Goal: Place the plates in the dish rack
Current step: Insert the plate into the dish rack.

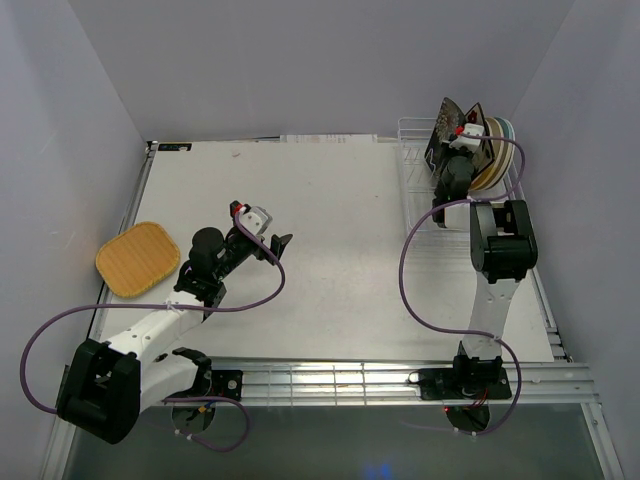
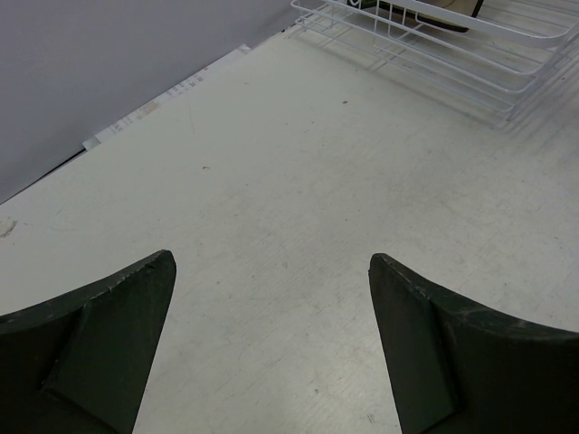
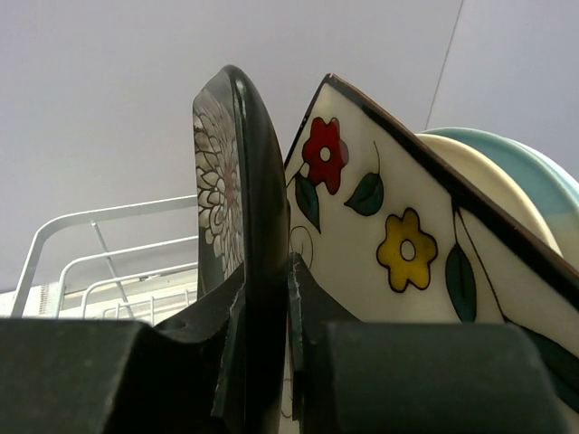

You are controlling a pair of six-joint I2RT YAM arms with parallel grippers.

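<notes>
We find the right gripper (image 3: 267,298) with its fingers (image 3: 213,316) pinched narrowly on the rim of the black floral plate (image 3: 240,181). It holds the plate on edge in the dish rack (image 3: 90,221), evidently to stand it just beside the leaning flowered cream plate (image 3: 380,235). The left gripper (image 2: 271,262) is spread wide and empty above the table (image 1: 330,220). It is clear of the orange-yellow plate (image 1: 137,258), which lies flat at the table's left edge, well apart from the rack.
</notes>
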